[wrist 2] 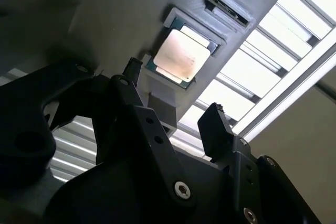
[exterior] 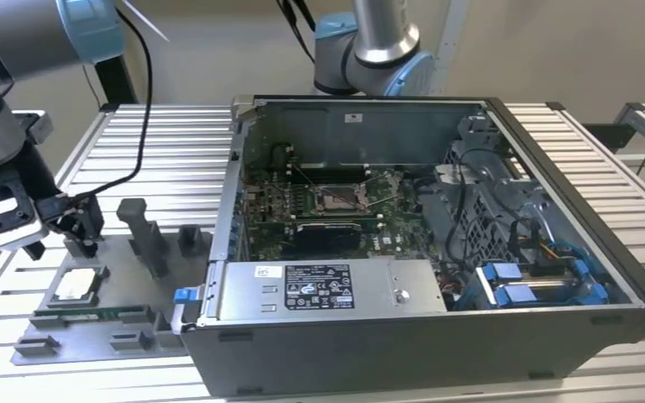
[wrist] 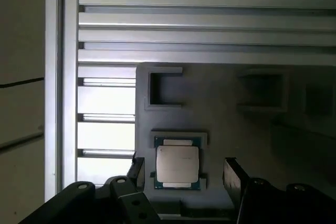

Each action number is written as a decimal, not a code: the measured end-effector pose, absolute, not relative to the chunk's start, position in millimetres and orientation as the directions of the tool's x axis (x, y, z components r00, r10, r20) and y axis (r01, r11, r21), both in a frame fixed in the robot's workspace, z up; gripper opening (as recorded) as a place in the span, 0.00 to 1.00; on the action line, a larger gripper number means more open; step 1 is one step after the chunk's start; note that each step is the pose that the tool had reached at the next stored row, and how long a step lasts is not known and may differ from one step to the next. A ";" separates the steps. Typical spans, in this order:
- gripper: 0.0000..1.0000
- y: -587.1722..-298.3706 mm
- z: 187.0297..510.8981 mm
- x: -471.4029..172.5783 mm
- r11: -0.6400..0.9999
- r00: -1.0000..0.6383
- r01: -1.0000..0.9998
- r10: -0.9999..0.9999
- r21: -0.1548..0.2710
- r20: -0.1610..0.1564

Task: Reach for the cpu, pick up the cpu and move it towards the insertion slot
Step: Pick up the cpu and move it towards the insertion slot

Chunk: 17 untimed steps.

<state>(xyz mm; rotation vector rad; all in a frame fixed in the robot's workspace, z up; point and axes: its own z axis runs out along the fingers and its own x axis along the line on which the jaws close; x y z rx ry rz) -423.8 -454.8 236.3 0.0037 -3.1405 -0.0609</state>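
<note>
1. Two dark fingers of the gripper (wrist 2: 173, 90) are spread wide, with nothing clamped. In the first wrist view they are seen on either side of the chip and apart from it, so that its edges can be straddled.
2. The cpu (wrist: 177, 162) is seated flat, metal top up, in a square recess of the grey fixture plate (wrist: 226, 108). It is kept from sliding by the recess and is not yet lifted.
3. The memory stick (exterior: 87, 314) is laid in its own groove of the same plate, near the chip.
4. The plate is carried by the slatted table (exterior: 154, 143).
5. The insertion slot (exterior: 338, 198) is found well apart from the chip, on the motherboard inside the computer case (exterior: 412, 336). The case is left uncovered, so the socket can be reached from above.
</note>
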 end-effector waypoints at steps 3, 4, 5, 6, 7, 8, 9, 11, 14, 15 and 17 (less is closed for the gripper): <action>1.00 -456.4 231.8 -423.9 0.999 -1.000 -0.002 -0.002 0.039 0.000; 1.00 -456.9 230.4 -423.9 0.999 -1.000 -0.002 -0.002 0.039 0.000; 1.00 -457.5 229.1 -423.9 0.999 -1.000 -0.002 -0.002 0.039 0.000; 1.00 -458.2 227.7 -424.0 0.999 -1.000 -0.002 -0.002 0.039 0.000; 1.00 -458.9 226.4 -424.0 0.999 -1.000 -0.002 -0.002 0.039 0.000; 1.00 -459.8 225.1 -424.1 0.999 -1.000 -0.002 -0.002 0.039 0.000; 1.00 -460.7 223.9 -424.1 0.999 -1.000 -0.002 -0.002 0.039 0.001; 1.00 -462.5 221.5 -424.2 0.999 -1.000 -0.002 -0.002 0.039 0.000; 1.00 -465.4 217.9 -424.3 0.999 -1.000 -0.002 -0.002 0.039 0.000; 1.00 -466.0 216.6 -424.2 0.999 -1.000 -0.002 -0.002 0.039 0.000; 1.00 -466.6 214.0 -424.3 0.999 -1.000 -0.002 -0.002 0.039 0.000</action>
